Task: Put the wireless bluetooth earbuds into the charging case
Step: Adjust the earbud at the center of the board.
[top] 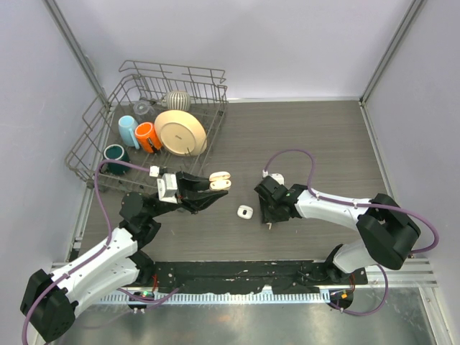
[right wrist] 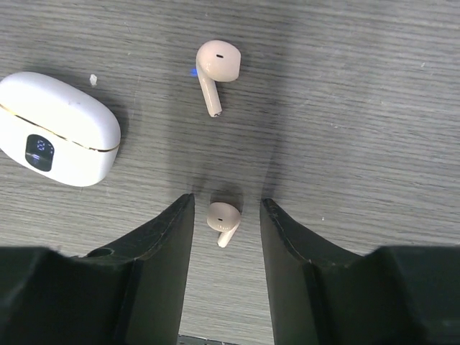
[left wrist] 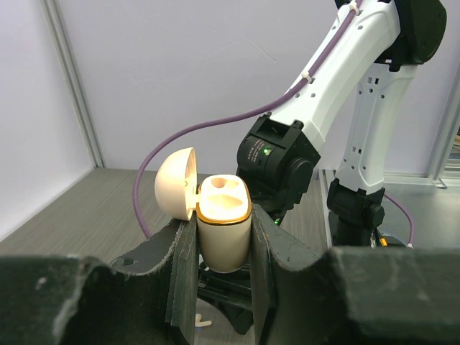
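Observation:
My left gripper point(top: 210, 191) point(left wrist: 224, 241) is shut on the open, cream charging case point(top: 221, 184) point(left wrist: 223, 230), holding it upright above the table. Its lid point(left wrist: 176, 184) is swung back to the left, and both sockets look empty. My right gripper point(top: 269, 214) point(right wrist: 227, 203) points down at the table, open. One white earbud point(right wrist: 223, 220) lies on the wood between its fingers, touching neither. Another earbud point(right wrist: 215, 68) lies farther out. In the left wrist view an earbud point(left wrist: 203, 323) shows on the table below the case.
A second, closed white case point(top: 245, 211) point(right wrist: 57, 129) lies between the two grippers. Behind the right gripper sits a small white object point(top: 276, 178). A wire dish rack point(top: 93, 144) holding cups and a plate point(top: 180, 132) fills the back left.

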